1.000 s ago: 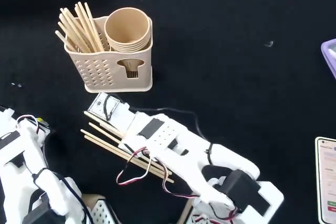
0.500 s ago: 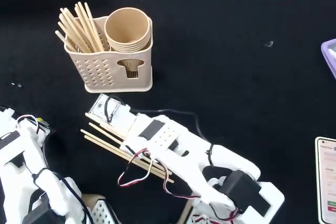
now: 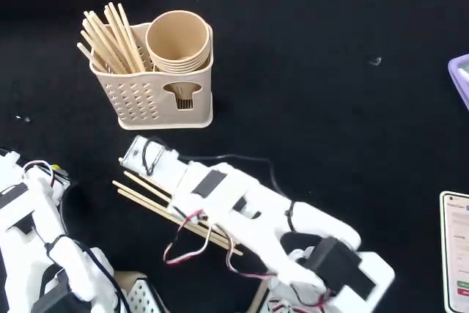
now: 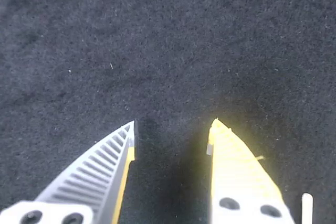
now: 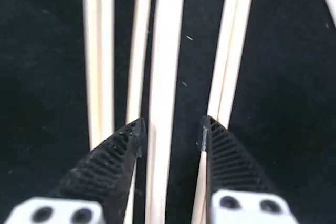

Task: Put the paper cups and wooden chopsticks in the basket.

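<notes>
A beige perforated basket (image 3: 157,97) stands at the back left. It holds a stack of paper cups (image 3: 178,38) in one compartment and a bundle of wooden chopsticks (image 3: 110,34) in the other. Several loose chopsticks (image 3: 146,199) lie on the black table in front of it. The right arm (image 3: 220,196) stretches over them. My right gripper (image 5: 170,129) is open just above the loose chopsticks (image 5: 167,51), with one pair lying between its fingers (image 5: 113,156). My left gripper (image 4: 172,129) is open over bare black cloth, holding nothing.
The left arm (image 3: 29,218) sits at the front left corner. A phone (image 3: 456,251) and a purple object (image 3: 460,75) lie at the right edge. A beige perforated piece (image 3: 139,295) shows at the front edge. The table's middle and back right are open.
The right arm has shifted slightly over the loose chopsticks. The chopsticks, basket and left arm have stayed where they were.
</notes>
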{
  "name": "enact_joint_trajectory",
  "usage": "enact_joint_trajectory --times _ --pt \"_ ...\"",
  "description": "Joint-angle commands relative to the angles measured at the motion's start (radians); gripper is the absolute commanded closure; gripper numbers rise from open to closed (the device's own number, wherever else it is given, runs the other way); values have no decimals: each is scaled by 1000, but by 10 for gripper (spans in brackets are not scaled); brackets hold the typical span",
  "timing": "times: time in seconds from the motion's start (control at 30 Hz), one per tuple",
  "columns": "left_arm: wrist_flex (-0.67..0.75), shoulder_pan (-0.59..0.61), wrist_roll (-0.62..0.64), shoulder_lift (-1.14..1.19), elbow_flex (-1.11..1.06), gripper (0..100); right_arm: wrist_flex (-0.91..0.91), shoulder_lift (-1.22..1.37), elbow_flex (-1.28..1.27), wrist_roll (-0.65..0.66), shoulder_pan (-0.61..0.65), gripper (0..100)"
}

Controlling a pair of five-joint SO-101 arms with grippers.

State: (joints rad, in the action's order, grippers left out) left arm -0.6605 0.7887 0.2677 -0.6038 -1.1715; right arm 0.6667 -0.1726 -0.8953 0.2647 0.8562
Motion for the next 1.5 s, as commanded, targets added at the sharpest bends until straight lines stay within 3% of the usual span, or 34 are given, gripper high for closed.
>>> enact_joint_trajectory --times 0.0,0.17,0.27,0.67,1.13,1.47 --pt "14 -12 0 -25 33 776 3 74 82 9 -46 847" --pt "12 -12 0 -25 33 776 11 143 125 49 -32 905" --pt "12 -12 0 -25 33 776 11 127 124 61 -34 990" --pt "12 -12 0 -25 33 776 37 -85 28 57 -35 988" --pt "14 -12 0 -25 33 776 -207 -397 -213 55 -34 988" --pt "11 -12 0 -25 33 776 -253 -619 18 57 -51 988"
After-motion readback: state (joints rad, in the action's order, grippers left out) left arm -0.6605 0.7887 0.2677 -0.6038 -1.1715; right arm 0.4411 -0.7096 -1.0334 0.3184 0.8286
